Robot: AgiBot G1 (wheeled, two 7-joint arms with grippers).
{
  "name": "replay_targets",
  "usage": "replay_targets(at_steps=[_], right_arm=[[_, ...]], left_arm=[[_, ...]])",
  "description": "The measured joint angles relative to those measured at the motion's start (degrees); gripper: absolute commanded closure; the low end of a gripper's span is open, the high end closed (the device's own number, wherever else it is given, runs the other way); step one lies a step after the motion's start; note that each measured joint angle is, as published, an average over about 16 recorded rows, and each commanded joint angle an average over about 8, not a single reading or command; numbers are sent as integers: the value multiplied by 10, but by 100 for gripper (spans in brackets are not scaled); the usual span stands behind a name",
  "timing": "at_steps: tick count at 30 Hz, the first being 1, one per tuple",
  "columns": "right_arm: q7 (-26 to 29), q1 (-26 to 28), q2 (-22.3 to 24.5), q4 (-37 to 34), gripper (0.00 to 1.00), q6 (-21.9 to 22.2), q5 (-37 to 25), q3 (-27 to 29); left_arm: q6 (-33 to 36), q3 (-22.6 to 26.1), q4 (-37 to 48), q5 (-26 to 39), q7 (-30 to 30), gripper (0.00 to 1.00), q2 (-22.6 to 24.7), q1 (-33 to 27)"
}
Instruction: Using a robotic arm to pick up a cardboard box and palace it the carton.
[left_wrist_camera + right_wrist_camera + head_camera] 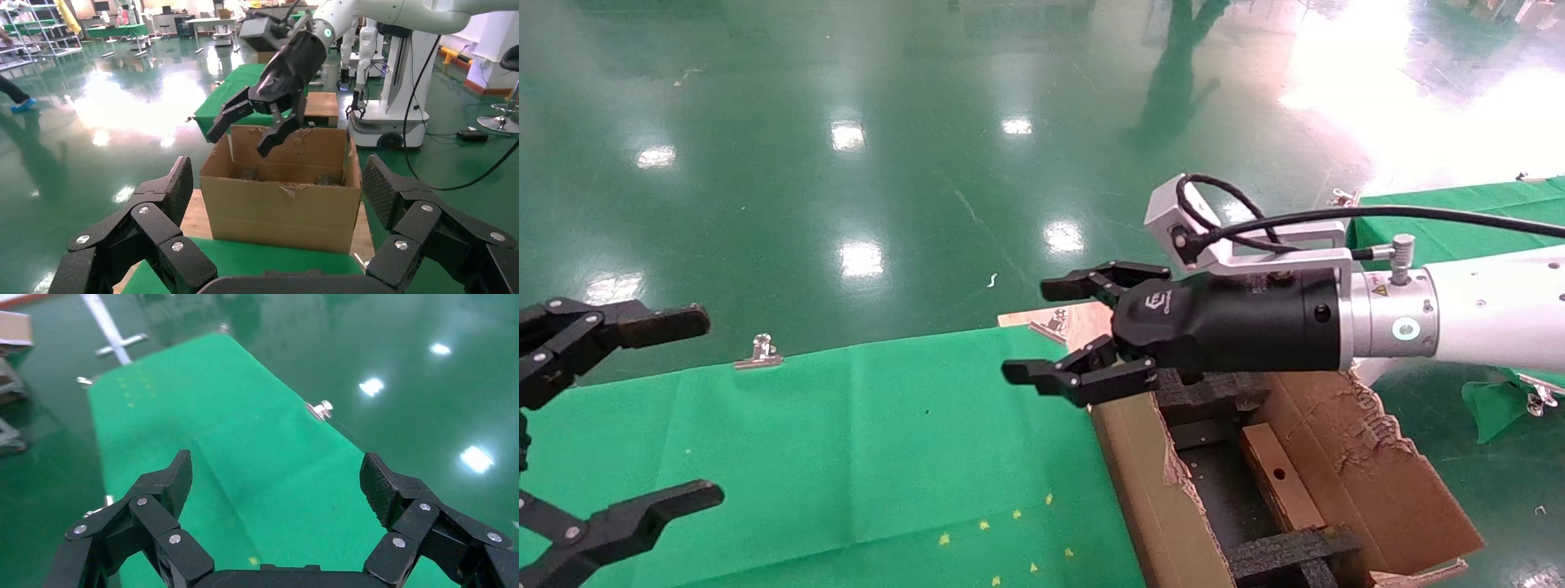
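Observation:
The large brown carton (1144, 490) with ragged flaps and black foam inserts stands at the right end of the green table; it also shows in the left wrist view (281, 208). The small brown cardboard box (1275, 482), with a round hole, lies inside the carton between the foam inserts. My right gripper (1039, 330) on the white arm is open and empty, hovering above the carton's left wall and pointing left over the cloth. It also shows in the left wrist view (242, 139) and in its own view (275, 484). My left gripper (700, 407) is open and empty at the far left, facing the carton (278, 190).
A green cloth (846, 441) covers the table, held by metal clips (760, 351) at its far edge. Small yellow marks (1017, 514) dot the cloth near the front. A second green table (1459, 212) stands at the back right. Glossy green floor lies beyond.

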Motion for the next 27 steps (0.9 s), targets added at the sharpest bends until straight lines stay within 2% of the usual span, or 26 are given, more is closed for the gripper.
replay_targets(at_steps=[18, 27], right_arm=[[-101, -122, -33, 38, 0, -112, 59, 190], [-135, -167, -45, 52, 0, -153, 81, 259]], left_arm=[[0, 0, 0, 0, 0, 0, 0, 0], [0, 0, 0, 0, 0, 0, 0, 0]])
